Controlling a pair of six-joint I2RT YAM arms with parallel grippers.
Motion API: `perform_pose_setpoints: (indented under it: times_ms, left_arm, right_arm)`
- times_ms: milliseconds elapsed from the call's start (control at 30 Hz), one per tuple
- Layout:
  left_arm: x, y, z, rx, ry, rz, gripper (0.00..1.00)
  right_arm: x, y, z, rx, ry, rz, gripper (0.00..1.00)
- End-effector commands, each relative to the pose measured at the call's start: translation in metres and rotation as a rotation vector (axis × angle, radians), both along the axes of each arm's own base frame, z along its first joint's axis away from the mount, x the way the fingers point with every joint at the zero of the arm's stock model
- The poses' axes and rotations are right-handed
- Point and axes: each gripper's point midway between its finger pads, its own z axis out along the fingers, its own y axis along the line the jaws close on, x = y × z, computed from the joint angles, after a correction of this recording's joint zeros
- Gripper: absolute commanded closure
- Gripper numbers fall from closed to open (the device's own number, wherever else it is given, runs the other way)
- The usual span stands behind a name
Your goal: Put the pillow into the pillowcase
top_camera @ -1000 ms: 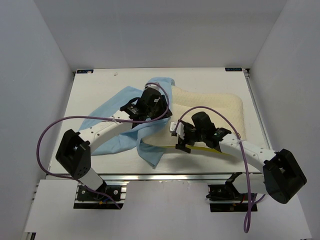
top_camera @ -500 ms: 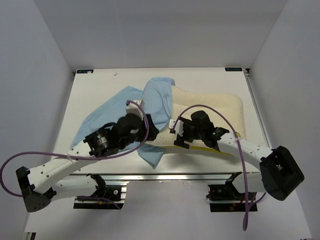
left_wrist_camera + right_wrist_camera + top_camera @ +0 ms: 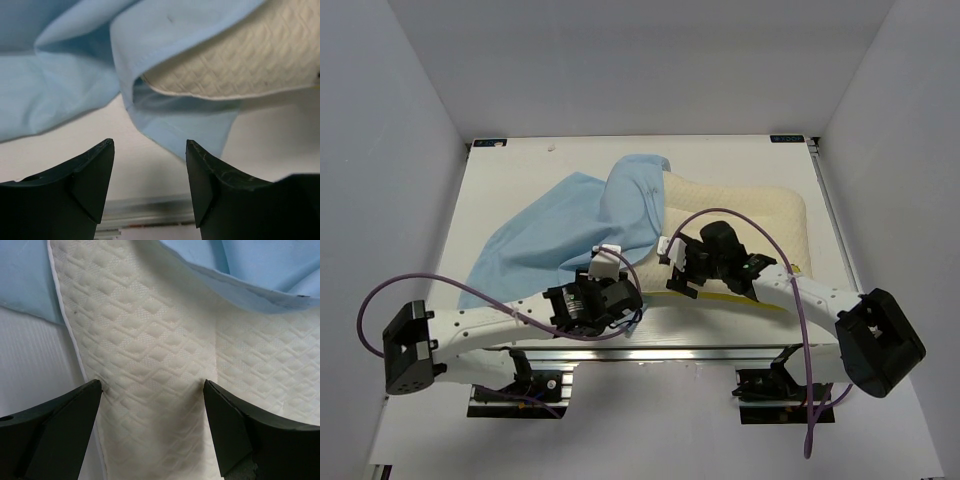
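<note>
Lying on white surface [image 3: 520, 165] between grey walls [image 3: 390, 150], pillow [image 3: 750, 210] has one end inside pillowcase [image 3: 540, 235]. Left jaws open, empty; right jaws wide open, empty, over pillow.

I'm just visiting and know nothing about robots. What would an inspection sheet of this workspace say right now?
Surface: white table, bare along its far and left edges.
Job's things: cream pillow with only its left end inside the light blue pillowcase.
Clutter: nothing seen.
Grippers: left gripper open, empty, facing the pillowcase mouth; right gripper open over the pillow.
Cables: left purple cable and right purple cable run over the arms to the grippers.
Surroundings: plain white walls on three sides; metal rail at the near edge.
</note>
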Motion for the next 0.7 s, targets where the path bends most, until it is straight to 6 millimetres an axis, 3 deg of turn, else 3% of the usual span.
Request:
perform_pose_setpoints:
  times_ms: [0, 133, 233, 333, 467, 633, 667]
  left_arm:
    - [0.022, 0.002, 0.021, 0.038, -0.137, 0.061, 0.31]
    - [0.037, -0.002, 0.018, 0.107, -0.194, 0.075, 0.31]
    - [0.049, -0.002, 0.012, 0.129, -0.174, 0.106, 0.36]
    - [0.061, 0.001, 0.009, 0.141, -0.17, 0.117, 0.47]
    - [0.074, 0.009, 0.009, 0.102, -0.154, 0.145, 0.73]
    - [0.079, 0.015, 0.007, 0.094, -0.144, 0.148, 0.86]
    - [0.079, 0.015, 0.005, 0.091, -0.137, 0.146, 0.93]
  right_arm:
    - [0.008, 0.012, 0.016, 0.039, -0.017, -0.001, 0.12]
    - [0.009, 0.015, 0.017, 0.047, -0.007, -0.001, 0.12]
    - [0.005, 0.012, 0.013, 0.032, 0.019, -0.001, 0.12]
    - [0.004, 0.01, 0.011, 0.029, 0.022, -0.004, 0.12]
    - [0.004, 0.01, 0.01, 0.028, 0.026, -0.008, 0.12]
    - [0.006, 0.011, 0.008, 0.024, 0.028, -0.014, 0.13]
    - [0.007, 0.011, 0.008, 0.023, 0.03, -0.018, 0.13]
